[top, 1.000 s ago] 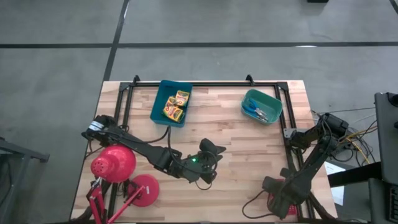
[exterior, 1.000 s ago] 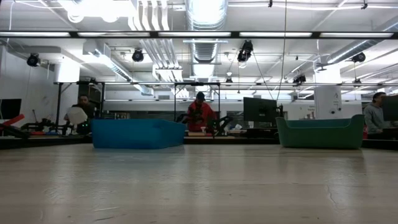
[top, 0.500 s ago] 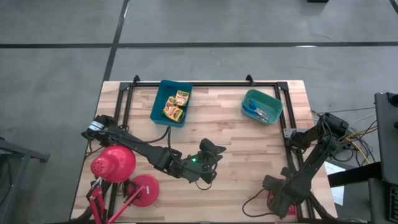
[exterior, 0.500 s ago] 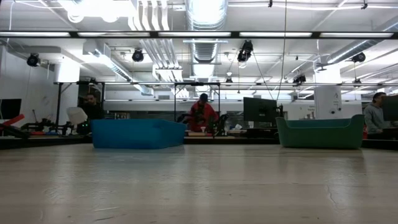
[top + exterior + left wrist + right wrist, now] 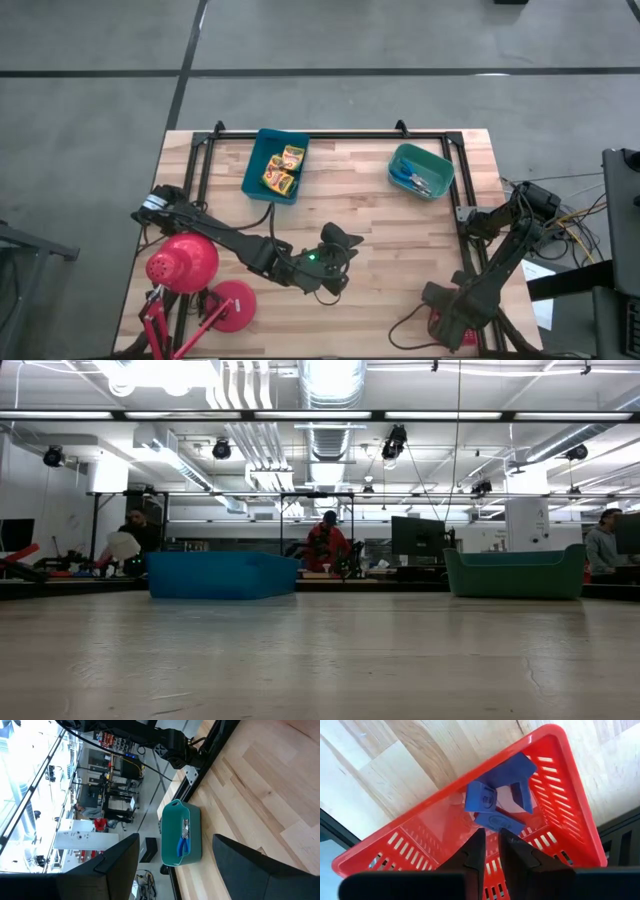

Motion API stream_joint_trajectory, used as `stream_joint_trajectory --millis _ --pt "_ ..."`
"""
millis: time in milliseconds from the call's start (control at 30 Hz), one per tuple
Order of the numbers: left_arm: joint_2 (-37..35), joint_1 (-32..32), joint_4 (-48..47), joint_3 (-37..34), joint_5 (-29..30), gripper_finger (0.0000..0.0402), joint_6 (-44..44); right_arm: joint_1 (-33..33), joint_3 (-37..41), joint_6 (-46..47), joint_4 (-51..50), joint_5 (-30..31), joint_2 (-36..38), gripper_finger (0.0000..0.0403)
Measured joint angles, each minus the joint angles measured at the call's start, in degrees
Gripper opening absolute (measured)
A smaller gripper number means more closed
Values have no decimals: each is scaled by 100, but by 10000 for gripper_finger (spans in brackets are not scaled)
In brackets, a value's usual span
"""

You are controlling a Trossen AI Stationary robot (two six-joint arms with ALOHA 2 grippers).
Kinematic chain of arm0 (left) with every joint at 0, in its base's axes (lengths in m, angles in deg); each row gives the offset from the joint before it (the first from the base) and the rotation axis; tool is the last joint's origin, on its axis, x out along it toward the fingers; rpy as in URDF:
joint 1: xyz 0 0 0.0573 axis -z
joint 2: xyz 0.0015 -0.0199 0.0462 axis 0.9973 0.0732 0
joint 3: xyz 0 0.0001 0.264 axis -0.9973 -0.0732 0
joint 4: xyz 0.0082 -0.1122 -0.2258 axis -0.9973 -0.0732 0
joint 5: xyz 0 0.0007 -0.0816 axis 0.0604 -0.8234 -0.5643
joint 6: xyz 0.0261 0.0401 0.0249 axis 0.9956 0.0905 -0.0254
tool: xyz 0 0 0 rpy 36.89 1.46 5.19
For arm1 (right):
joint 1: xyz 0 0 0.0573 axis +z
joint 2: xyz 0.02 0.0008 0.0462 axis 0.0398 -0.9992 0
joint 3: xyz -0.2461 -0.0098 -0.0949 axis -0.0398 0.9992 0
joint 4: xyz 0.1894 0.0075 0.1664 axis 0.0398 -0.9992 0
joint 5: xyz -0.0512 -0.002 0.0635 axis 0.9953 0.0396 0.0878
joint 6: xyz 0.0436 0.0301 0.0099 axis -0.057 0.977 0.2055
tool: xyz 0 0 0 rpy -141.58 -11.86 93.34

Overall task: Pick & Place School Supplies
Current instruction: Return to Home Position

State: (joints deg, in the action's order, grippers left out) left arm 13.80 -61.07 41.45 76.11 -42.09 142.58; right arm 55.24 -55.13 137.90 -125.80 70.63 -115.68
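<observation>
Three yellow crayon boxes (image 5: 282, 168) lie in the blue tray (image 5: 256, 170) at the table's far left. Blue-handled scissors (image 5: 411, 179) lie in the teal tray (image 5: 436, 162) at the far right, and the left wrist view also shows the scissors (image 5: 183, 840). No purple sticks can be made out. My left gripper (image 5: 336, 250) is open over the middle of the table, its fingers pointing toward the teal tray (image 5: 194, 832). My right gripper (image 5: 490, 842) is shut, folded back at the near right corner, its tips over a red basket (image 5: 560, 815).
A red desk lamp (image 5: 184, 264) stands at the near left corner beside my left arm. The red basket (image 5: 440, 325) at the near right corner holds blue plastic pieces (image 5: 497, 795). A black frame (image 5: 330, 135) runs along the table's far and side edges. People (image 5: 325, 540) stand in the room beyond.
</observation>
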Motion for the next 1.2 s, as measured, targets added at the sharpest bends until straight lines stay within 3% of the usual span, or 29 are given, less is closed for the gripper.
stream_joint_trajectory --millis 467,1000,1200 --pt "0 -2 1 0 0 256 0 28 -2 354 -303 183 0 102" --pt "0 -4 -1 0 0 256 0 22 -2 452 -604 505 -2 210" --pt "0 -4 1 0 0 256 0 22 -4 435 -646 917 59 252"
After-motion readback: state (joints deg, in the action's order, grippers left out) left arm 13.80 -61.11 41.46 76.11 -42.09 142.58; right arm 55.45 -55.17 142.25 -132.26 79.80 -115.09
